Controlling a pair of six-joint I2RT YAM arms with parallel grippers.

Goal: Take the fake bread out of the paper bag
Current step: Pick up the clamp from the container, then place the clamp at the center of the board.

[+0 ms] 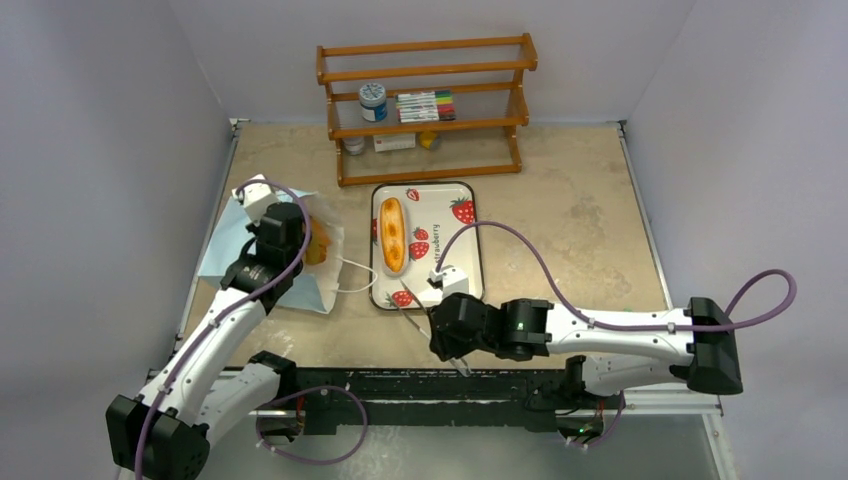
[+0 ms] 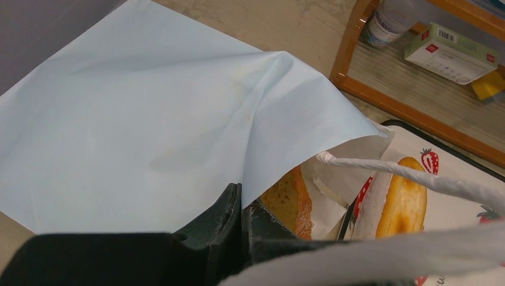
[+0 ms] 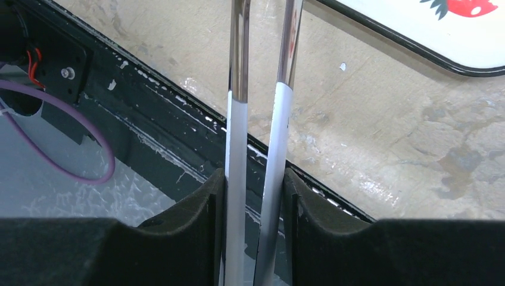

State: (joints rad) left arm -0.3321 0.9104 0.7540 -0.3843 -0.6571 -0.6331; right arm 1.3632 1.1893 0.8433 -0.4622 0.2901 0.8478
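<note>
The light blue paper bag [image 1: 228,252] lies on its side at the left, mouth toward the tray; in the left wrist view its upper sheet [image 2: 149,119] is lifted. My left gripper [image 1: 296,238] is shut on the bag's upper edge at the mouth [image 2: 241,199]. An orange-brown bread piece [image 1: 318,246] shows inside the mouth [image 2: 293,201]. The long golden loaf [image 1: 392,235] lies on the strawberry-print tray [image 1: 460,262], also in the left wrist view [image 2: 406,204]. My right gripper [image 1: 447,337] is closing on metal tongs [image 3: 238,119] near the tray's front edge. Other bread pieces are hidden.
A wooden shelf [image 1: 430,110] with a jar, markers and small boxes stands at the back, close behind the tray. The bag's white cord handle [image 2: 417,177] trails toward the tray. The black frame rail [image 3: 149,113] runs along the table's near edge under the tongs.
</note>
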